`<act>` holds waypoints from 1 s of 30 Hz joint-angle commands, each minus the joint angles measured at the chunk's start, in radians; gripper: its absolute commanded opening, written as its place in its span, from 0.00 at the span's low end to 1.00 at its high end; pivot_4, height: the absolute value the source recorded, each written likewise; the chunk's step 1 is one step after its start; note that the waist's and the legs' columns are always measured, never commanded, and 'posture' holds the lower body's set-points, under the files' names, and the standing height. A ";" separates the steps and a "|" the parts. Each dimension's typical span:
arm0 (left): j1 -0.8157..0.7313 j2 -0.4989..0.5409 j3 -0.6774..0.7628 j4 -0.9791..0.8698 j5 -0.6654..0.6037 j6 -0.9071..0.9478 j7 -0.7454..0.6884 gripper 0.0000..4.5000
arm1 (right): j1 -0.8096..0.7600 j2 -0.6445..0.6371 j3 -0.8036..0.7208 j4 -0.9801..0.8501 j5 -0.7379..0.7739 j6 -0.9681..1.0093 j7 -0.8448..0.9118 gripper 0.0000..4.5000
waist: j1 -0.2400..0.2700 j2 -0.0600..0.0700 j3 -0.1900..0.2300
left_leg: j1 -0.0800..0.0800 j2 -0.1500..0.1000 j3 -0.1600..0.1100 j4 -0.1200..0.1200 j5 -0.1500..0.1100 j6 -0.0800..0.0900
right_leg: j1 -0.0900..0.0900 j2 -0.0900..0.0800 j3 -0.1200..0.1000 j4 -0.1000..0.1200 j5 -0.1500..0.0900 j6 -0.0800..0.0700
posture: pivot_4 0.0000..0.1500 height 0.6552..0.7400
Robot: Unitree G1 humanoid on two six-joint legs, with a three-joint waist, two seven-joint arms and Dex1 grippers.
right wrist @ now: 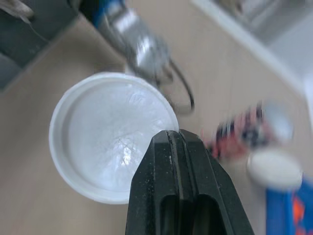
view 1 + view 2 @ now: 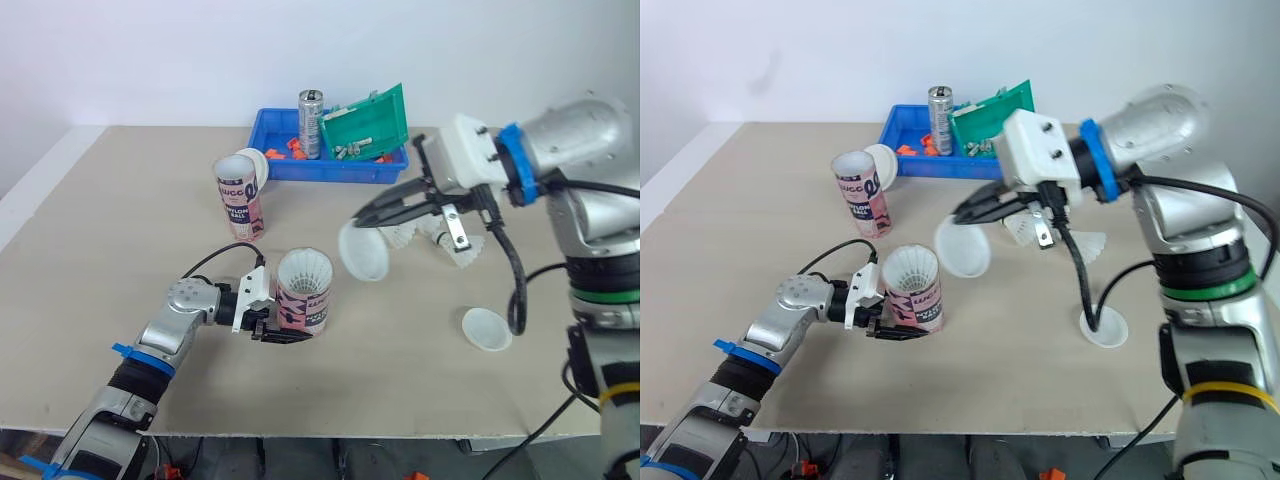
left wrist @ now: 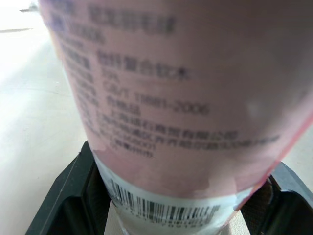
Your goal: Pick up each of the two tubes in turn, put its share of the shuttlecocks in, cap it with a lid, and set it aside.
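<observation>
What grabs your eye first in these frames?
The white lid pinched in the shut right pincer, held in the air over the middle of the table. Just front-left of it, the left pincer grips a pink tube filled with shuttlecocks. A second pink tube stands farther back, before the blue bin.

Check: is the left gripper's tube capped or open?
Open: the tube shows feathers at its mouth; the right gripper holds the lid away.
</observation>
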 commanded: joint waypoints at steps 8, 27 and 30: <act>0.041 0.036 -0.081 0.041 0.090 0.081 -0.021 0.68 | -0.119 0.152 0.151 0.145 -0.153 -0.212 0.034 0.01 | 0.004 0.000 0.000 | -0.001 0.000 0.000 -0.001 -0.001 0.000 | 0.000 0.000 0.000 0.000 -0.002 0.000 | 1.00 0.57; 0.045 0.032 -0.081 0.040 0.092 0.076 -0.003 0.68 | -0.189 0.088 0.275 0.173 -0.093 -0.323 0.063 0.01 | 0.003 0.000 -0.001 | 0.000 0.000 -0.001 -0.004 -0.001 0.000 | 0.000 0.000 -0.001 0.000 -0.004 -0.001 | 1.00 0.57; 0.042 0.031 -0.079 0.043 0.092 0.075 -0.001 0.68 | -0.182 0.080 0.301 0.177 -0.114 -0.356 0.063 0.01 | 0.004 0.000 -0.001 | 0.000 0.000 -0.001 -0.004 -0.001 0.000 | 0.000 0.000 0.000 0.000 -0.004 -0.001 | 1.00 0.57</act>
